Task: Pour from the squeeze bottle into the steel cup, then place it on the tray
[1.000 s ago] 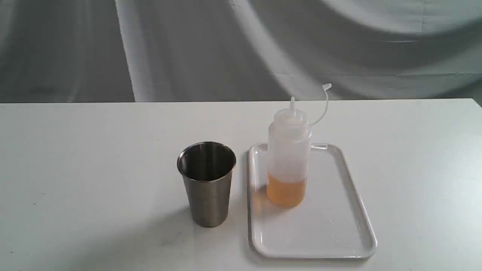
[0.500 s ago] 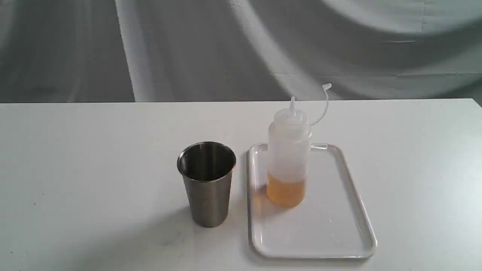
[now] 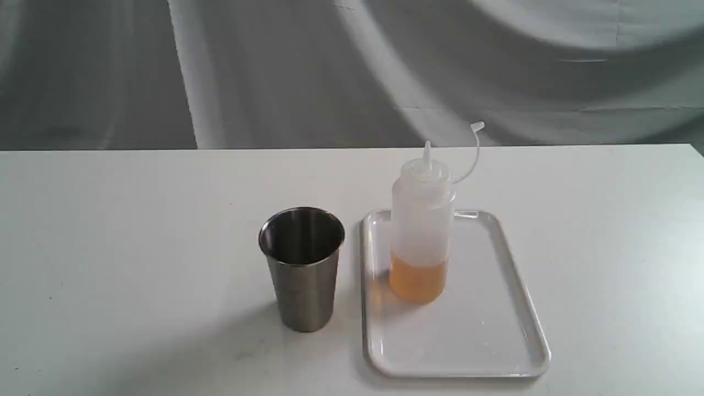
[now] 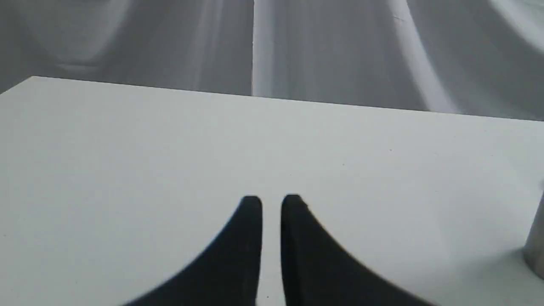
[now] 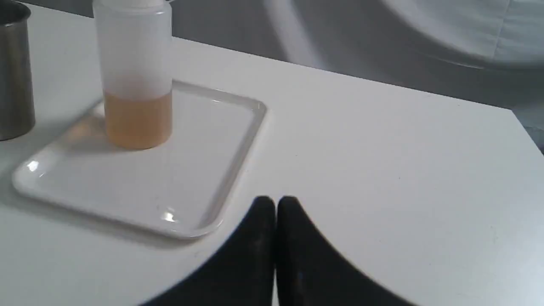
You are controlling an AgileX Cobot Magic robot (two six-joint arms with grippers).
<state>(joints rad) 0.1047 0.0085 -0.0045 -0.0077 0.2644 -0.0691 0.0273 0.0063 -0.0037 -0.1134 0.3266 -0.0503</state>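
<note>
The squeeze bottle (image 3: 421,231) stands upright on the far left part of the white tray (image 3: 484,341), amber liquid filling its lower part, cap strap curling up to the right. The steel cup (image 3: 302,267) stands upright on the table just left of the tray. No arm shows in the exterior view. In the right wrist view my right gripper (image 5: 276,204) is shut and empty, hovering over bare table off the tray's corner, with the bottle (image 5: 134,76), tray (image 5: 221,144) and cup (image 5: 13,72) beyond. My left gripper (image 4: 271,203) is nearly shut and empty above bare table; the cup's edge (image 4: 536,250) peeks in.
The white table (image 3: 137,231) ends at a far edge before a grey draped backdrop (image 3: 275,66). The table's right corner (image 5: 516,117) shows in the right wrist view.
</note>
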